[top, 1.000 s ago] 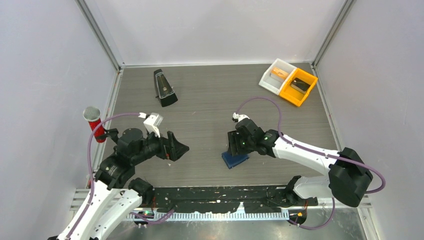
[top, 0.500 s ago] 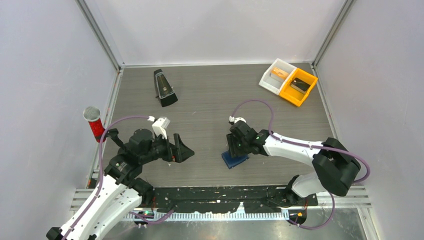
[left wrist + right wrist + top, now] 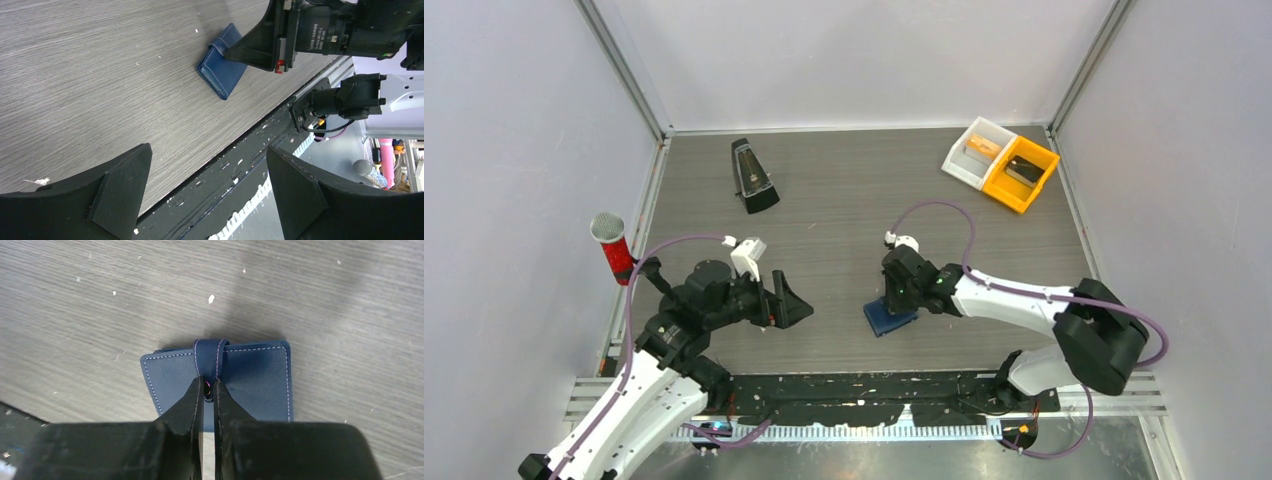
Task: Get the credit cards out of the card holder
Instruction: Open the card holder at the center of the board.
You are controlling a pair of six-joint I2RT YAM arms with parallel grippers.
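The closed dark navy-blue stitched card holder (image 3: 250, 380) lies flat on the grey wood-grain table (image 3: 100, 300) near its front edge. The right gripper (image 3: 209, 391) pinches its small snap tab (image 3: 209, 352); the left gripper (image 3: 207, 157) hangs spread wide, well apart.

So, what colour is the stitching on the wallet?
Pale, whitish stitching on the navy wallet; it shows best in the right wrist view.
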